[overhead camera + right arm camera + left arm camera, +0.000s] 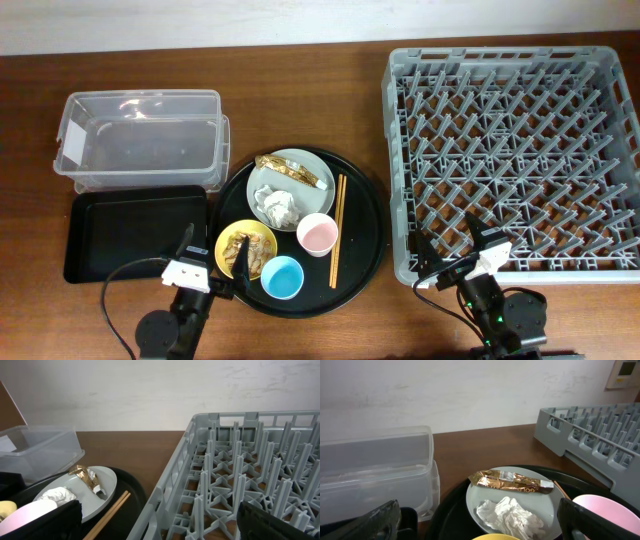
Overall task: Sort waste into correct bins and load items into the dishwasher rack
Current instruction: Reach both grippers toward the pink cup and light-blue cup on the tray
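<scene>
A round black tray (365, 215) holds a grey-green plate (315, 165) with a white napkin (278, 205) and a golden-brown wrapper (293, 173), a yellow bowl (238, 237) with food scraps (249, 257), a pink cup (317, 234), a light-blue cup (282, 277) and chopsticks (337, 230). The clear tub (140, 138) and flat black tray (135, 235) lie to the left, the grey rack (510, 155) to the right. My left gripper (206, 264) is open at the front by the yellow bowl. My right gripper (452, 245) is open at the rack's front left corner. Both are empty.
The left wrist view shows the plate (485, 502), napkin (507, 516), wrapper (512, 481), pink cup (602, 510), tub (375, 472) and rack (590, 430). The right wrist view shows the rack (235, 480), chopsticks (107, 512), plate (107, 482) and tub (35, 452). A pale wall stands behind the table.
</scene>
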### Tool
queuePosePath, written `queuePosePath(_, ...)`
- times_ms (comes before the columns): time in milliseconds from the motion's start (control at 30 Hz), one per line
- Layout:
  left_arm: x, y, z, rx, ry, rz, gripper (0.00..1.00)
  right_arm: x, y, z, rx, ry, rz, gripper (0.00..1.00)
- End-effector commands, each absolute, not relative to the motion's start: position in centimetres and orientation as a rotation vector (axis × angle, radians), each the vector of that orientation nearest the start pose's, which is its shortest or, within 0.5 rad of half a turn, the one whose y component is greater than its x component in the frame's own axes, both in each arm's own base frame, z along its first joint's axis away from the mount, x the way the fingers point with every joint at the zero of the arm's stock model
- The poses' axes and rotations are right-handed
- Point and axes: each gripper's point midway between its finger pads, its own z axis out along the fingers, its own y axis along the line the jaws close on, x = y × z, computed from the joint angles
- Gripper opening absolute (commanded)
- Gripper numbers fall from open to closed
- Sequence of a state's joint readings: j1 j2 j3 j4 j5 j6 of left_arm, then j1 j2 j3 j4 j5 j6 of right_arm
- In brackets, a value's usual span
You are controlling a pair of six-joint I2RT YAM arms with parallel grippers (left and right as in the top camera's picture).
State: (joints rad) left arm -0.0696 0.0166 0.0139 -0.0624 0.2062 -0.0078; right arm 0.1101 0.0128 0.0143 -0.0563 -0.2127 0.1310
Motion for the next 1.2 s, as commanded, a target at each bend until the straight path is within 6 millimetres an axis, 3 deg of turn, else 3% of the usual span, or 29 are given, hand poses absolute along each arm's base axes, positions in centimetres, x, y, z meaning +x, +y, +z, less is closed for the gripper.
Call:
queuePosePath(0,23.3,-7.0,16.3,0.301,1.607,-0.320,0.99,23.7,6.4,16.1,-0.157,1.630,0.369,0.99)
queuePosePath(567,23.3,-7.1,16.3,0.302,1.605,-0.320,1.00,23.7,6.5,16.2,-0.158,1.629,0.370,0.99)
queuePosePath(700,22.9,-8.2,16.9,0.358,1.571,-0.373,0.99,23.6,6.5,16.2,-0.159,1.630,0.375,0.99)
queuePosePath(833,22.8,-8.2,17.9,0.359,1.538,-0.376,0.99,23.6,6.7,16.6,-0.046,1.635,0.497,0.99)
queuePosePath(900,22.4,-8.6,19.2,0.377,1.510,-0.392,0.99,23.1,7.5,17.7,-0.081,1.614,0.544,0.99)
queuePosePath(967,21.6,-8.5,21.9,0.344,1.517,-0.426,0.99,21.9,8.4,21.2,-0.145,1.563,0.592,0.98)
queuePosePath(1033,21.2,-8.0,23.5,0.312,1.590,-0.415,0.99,20.8,8.2,23.9,-0.135,1.581,0.587,0.98)
queuePosePath(1100,21.5,-7.5,24.8,0.268,1.764,-0.415,0.99,19.7,8.1,25.9,-0.113,1.693,0.594,0.99)
queuePosePath(1167,22.5,-7.7,26.2,0.247,1.971,-0.451,1.00,18.7,8.0,27.1,-0.066,1.913,0.604,0.99)
